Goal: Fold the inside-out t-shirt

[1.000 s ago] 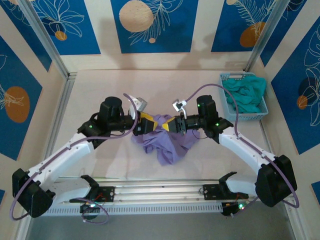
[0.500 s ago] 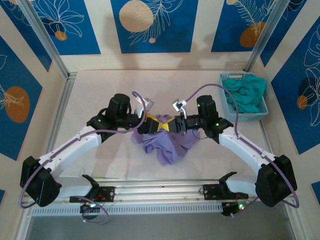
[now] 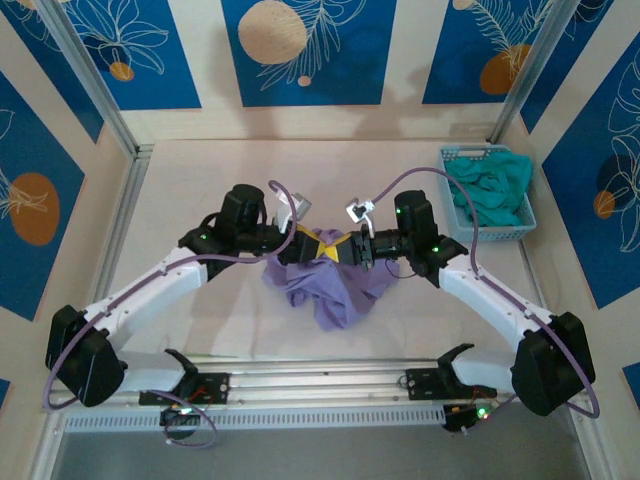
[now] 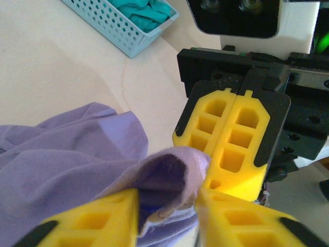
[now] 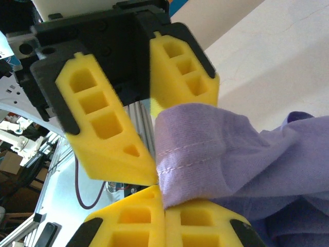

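Observation:
The lavender t-shirt (image 3: pixel 335 290) lies crumpled mid-table, with no lettering showing. Both grippers meet over its far edge. My right gripper (image 3: pixel 338 249) is shut on a stitched hem of the t-shirt (image 5: pixel 205 149), which rises from its closed tips (image 5: pixel 164 198). My left gripper (image 3: pixel 306 246) faces it, almost tip to tip. In the left wrist view the left gripper (image 4: pixel 167 198) stands open, with a looped fold of the t-shirt (image 4: pixel 67 154) between its fingers. Just beyond that fold, the right gripper (image 4: pixel 229 180) shows its fingers pressed together.
A light-blue basket (image 3: pixel 490 233) holding a teal-green garment (image 3: pixel 492 185) stands at the back right of the table; the left wrist view also catches the basket (image 4: pixel 113 31). Metal rails run along the table's left side and near edge. Bare tabletop surrounds the shirt.
The left arm has swung right and its gripper has closed in on the right gripper at the shirt's raised edge. The right arm and the shirt have hardly moved.

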Controlling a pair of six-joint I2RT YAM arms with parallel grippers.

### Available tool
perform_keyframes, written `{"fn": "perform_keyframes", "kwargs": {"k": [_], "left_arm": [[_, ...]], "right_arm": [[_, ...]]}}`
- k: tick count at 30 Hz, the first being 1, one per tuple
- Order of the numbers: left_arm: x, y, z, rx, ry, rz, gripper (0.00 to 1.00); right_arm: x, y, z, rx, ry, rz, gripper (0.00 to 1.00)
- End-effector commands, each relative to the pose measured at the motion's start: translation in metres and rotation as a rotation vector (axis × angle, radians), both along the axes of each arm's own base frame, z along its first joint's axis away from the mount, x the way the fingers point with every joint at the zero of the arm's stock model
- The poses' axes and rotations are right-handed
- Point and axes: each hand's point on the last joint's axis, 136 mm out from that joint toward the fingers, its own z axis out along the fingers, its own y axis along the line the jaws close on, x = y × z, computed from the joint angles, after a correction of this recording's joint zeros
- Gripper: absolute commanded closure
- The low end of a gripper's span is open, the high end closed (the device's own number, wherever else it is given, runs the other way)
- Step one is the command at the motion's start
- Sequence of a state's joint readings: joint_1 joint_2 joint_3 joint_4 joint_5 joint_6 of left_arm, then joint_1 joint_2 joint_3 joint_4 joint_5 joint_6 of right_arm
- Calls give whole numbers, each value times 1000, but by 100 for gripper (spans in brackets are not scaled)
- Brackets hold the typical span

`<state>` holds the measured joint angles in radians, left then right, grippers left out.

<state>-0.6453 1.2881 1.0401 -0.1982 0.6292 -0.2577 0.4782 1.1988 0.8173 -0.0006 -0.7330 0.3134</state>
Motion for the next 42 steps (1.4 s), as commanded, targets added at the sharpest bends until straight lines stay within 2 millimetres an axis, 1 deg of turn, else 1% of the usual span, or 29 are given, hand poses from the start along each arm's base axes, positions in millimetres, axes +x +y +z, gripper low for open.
{"fn": "perform_keyframes", "kwargs": {"k": [1,4,6,8,11,14,16,19,21,24,26,31,34,38,41,42], "left_arm": [[2,-2,14,-31,-24,-15,75],[1,0,16,-30,-32,-2,88],[1,3,18,-28,-25,18,99],[-1,4,20,-25,-6,40,100],[-8,1,27,-44,28,83,100],[-17,-3,34,-69,59,122,100],[-19,-3,35,-70,61,155,100],[-17,-4,33,-60,57,192,100],[-16,-5,30,-54,56,204,100],[-16,-10,30,-65,57,191,100],[-18,-13,30,-73,56,171,100],[-17,-10,33,-63,35,183,100],[-19,-9,33,-60,30,175,100],[-20,-8,33,-55,26,170,100],[-21,-6,33,-51,19,169,100],[-22,-6,33,-52,17,168,100]], "right_arm": [[-3,-2,9,1,-19,-3,100],[0,-5,5,-28,-26,-29,100],[8,-8,1,-69,-31,-87,99],[22,-13,-7,-152,-38,-191,97],[41,-22,-19,-314,-58,-370,93],[49,-32,-25,-420,-87,-481,91],[48,-36,-23,-433,-118,-507,87],[39,-37,-15,-394,-162,-485,77],[28,-36,-10,-354,-199,-438,70],[10,-33,-7,-302,-233,-363,62],[-2,-28,-6,-265,-253,-302,59],[-18,-17,-4,-215,-318,-221,53],[-17,-10,1,-187,-360,-218,52],[-3,-4,11,-171,-392,-254,52],[10,-4,11,-197,-407,-292,53],[12,-3,10,-201,-408,-294,55]]}}
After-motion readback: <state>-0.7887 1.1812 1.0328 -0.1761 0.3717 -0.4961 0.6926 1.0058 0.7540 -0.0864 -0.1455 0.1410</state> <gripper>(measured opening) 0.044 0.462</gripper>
